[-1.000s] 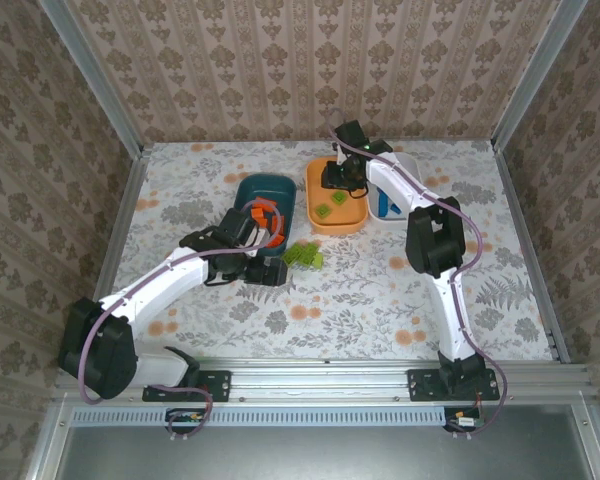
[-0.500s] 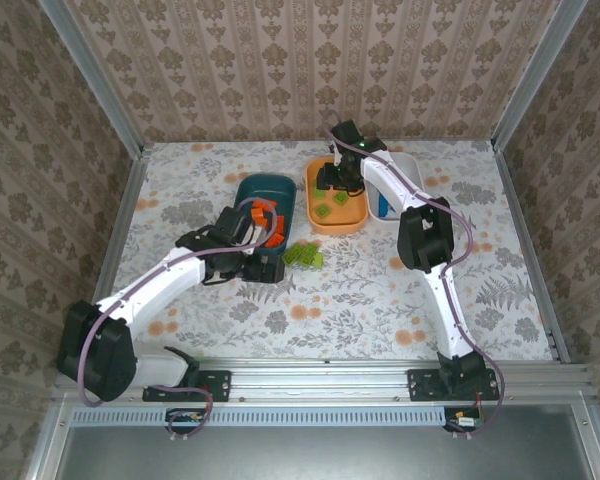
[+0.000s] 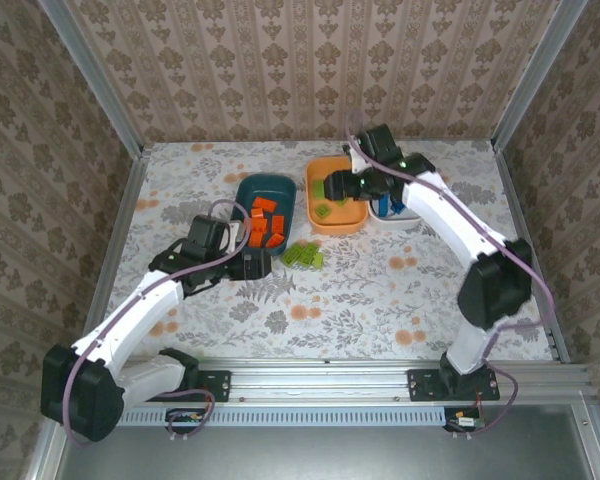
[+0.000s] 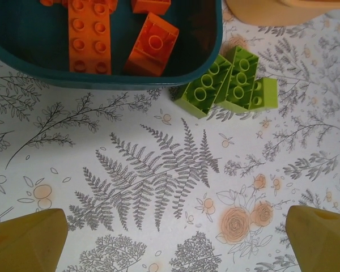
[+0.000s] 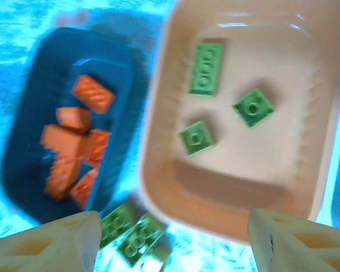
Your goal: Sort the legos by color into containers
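The dark teal bin (image 3: 252, 186) holds several orange bricks (image 3: 265, 224). Beside it, the orange bin (image 3: 336, 222) holds three green bricks (image 5: 205, 69). A small cluster of light green bricks (image 3: 303, 256) lies on the table just below both bins. My left gripper (image 3: 258, 263) stands open left of this cluster; in the left wrist view the green bricks (image 4: 229, 85) lie well ahead of the yellow fingers (image 4: 22, 241). My right gripper (image 3: 340, 187) hangs open over the orange bin (image 5: 232, 204), nothing between its fingers. The white bin (image 3: 398, 217) is partly hidden behind the right arm.
Papered walls with metal posts close the table on three sides. The floral tabletop in front of the bins carries nothing but the green cluster. The right arm's elbow reaches out to the right, over the table's right half.
The left gripper has risen a little beside the teal bin and shifted slightly to the left. The right arm's elbow has swung far out to the right while its gripper stays over the orange bin.
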{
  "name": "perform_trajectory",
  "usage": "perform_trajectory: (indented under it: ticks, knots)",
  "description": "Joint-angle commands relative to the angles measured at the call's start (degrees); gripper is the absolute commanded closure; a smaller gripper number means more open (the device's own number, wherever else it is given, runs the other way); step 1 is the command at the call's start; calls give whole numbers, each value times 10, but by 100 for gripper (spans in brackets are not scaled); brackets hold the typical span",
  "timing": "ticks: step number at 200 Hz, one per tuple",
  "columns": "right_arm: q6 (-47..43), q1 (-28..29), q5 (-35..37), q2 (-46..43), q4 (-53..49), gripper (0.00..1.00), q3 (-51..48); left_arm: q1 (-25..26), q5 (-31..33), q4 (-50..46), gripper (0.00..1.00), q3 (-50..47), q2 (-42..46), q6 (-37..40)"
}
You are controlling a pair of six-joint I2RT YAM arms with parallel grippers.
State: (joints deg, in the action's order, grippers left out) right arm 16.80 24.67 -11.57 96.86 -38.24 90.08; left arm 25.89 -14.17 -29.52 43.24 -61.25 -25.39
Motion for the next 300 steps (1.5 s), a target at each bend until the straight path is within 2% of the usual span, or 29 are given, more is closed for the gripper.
perform_trajectory:
  ticks: [1,21,49,84,125,160,186,219,251,300]
  knots:
    - [-50,43,-11,-42,30,24,-113,-20,-11,47,0,-17,25,-29]
    - [-79,84,13,-75,45,18,-189,-33,-21,67,0,-29,35,-45]
    - [-31,103,32,-58,64,17,-234,-41,-32,85,0,-36,38,-63]
    - [-9,133,37,-2,103,17,-228,-42,-33,68,0,-30,26,-71]
    - [0,134,53,83,91,17,-172,-49,-37,43,0,-30,30,-65]
    - [35,129,78,130,80,21,-139,-60,-39,35,0,-37,42,-61]
    - [59,125,82,152,81,28,-128,-67,-45,35,0,-40,44,-58]
    - [78,115,84,160,78,45,-129,-73,-49,32,0,-44,48,-56]
    - [86,106,89,144,79,58,-150,-75,-50,38,0,-48,53,-59]
    - [90,97,98,95,83,70,-189,-76,-53,42,0,-50,56,-63]
